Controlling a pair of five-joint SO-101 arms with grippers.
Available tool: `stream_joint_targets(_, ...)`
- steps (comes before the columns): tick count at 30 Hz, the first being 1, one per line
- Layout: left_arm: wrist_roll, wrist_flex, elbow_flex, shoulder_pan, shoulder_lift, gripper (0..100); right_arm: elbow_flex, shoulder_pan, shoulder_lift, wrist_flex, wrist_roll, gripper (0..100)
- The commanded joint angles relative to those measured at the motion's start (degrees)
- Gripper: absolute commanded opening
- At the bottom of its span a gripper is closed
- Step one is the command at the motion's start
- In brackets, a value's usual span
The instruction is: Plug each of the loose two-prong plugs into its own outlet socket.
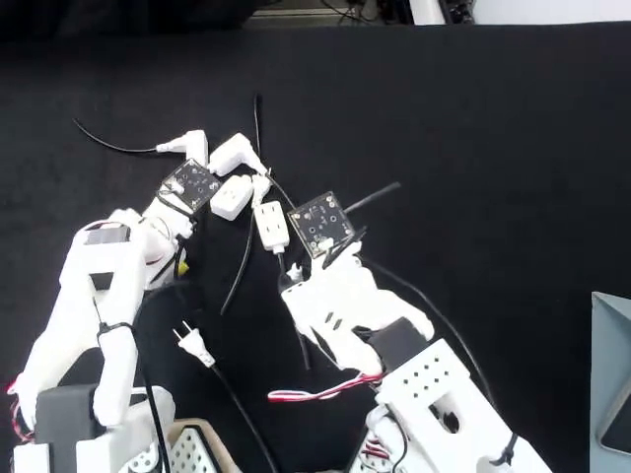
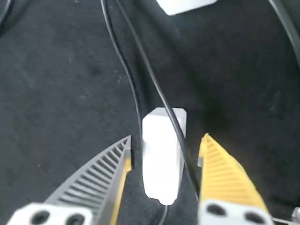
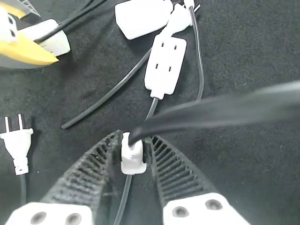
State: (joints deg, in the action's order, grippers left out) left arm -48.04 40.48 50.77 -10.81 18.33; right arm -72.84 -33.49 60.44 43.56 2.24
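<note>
**Yellow-and-grey left end effector [image 2: 167, 138] astride a white block [image 2: 161, 154]; plugs and sockets on a black desk [image 1: 473, 118]**

Item 1. The left end effector is released. One grey ribbed finger [image 2: 101, 171] and one yellow finger [image 2: 220, 173] are spread, with a gap to either side of the white block.

Item 2. White block: plain and rectangular, lying flat on the desk between those fingers. A thin black cord runs across its top.

Item 3. The right end effector [image 3: 134, 138] is black. A small white plug [image 3: 131, 157] sits inside it, with its cord running off to the right. This thick black cord comes out of the plug's back end toward the camera. The plug is clamped.

Item 4. Outlet strip [image 3: 166, 63]: white and oblong, with two pairs of slots facing up. It lies just beyond the small white plug, and a cord leaves its near end.

Item 5. Loose two-prong plug [image 3: 16, 140]: white body, two bare metal prongs, dark cord. It lies flat on the desk, well apart from the outlet strip. In the high view it is between the two arms.

Item 6. Second white block [image 3: 140, 16]: lies beyond the outlet strip, touching a small white connector [image 3: 180, 18].

Item 7. Two white plugs [image 1: 237, 153] [image 1: 187, 145] lie at the far end of the cluster, each on a black lead.
</note>
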Motion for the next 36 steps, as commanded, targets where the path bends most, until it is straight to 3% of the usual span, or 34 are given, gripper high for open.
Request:
stream_joint_targets(1, 1.1, 1.0, -1.4, -0.7, 4.3, 24, 0.5, 1.1, 0.0, -0.9, 0.3, 1.2)
stream_joint_targets(13, 8.0, 4.8, -0.9, -5.2, 29.3, 20, 0.5, 1.1, 0.0, -0.9, 0.2, 1.2)
stream_joint_targets(30, 7.6, 0.3, -5.5, -9.5, 1.1, 20, 0.5, 1.1, 0.0, -0.9, 0.4, 1.2)
stream_joint_targets(36, 7.9, 13.6, -4.9, -3.6, 7.7, 20, 0.5, 1.1, 0.0, -0.9, 0.2, 1.2)
